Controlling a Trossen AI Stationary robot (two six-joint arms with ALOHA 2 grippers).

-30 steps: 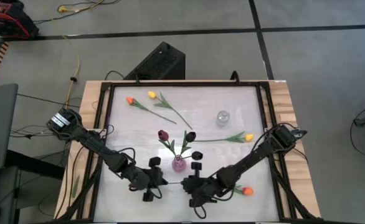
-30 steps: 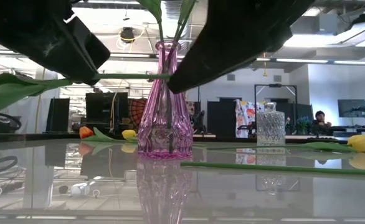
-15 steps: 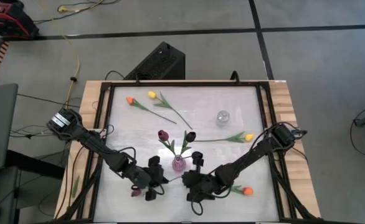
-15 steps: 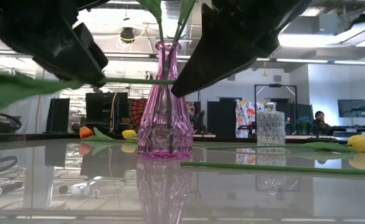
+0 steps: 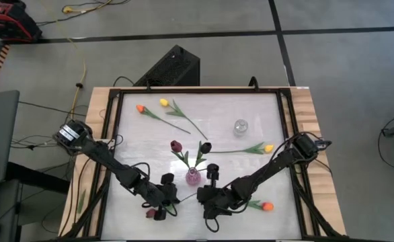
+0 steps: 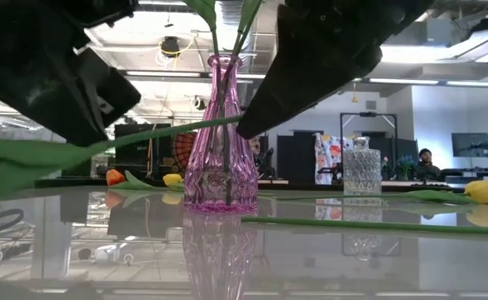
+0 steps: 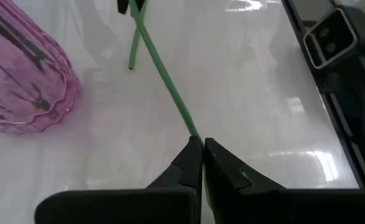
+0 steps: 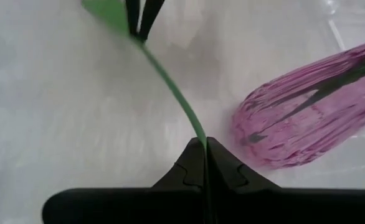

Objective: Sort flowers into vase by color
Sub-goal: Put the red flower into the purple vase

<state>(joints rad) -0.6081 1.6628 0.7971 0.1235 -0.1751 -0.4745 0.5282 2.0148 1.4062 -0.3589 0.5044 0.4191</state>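
Hands left (image 7: 199,148) and right (image 8: 205,149) both pinching one green stem (image 7: 168,82) beside pink vase (image 6: 221,137), near table's front edge.

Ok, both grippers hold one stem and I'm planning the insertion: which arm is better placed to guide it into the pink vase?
Probably right. The right gripper is shut on the stem nearer the pink vase; the left gripper holds the leafy end.
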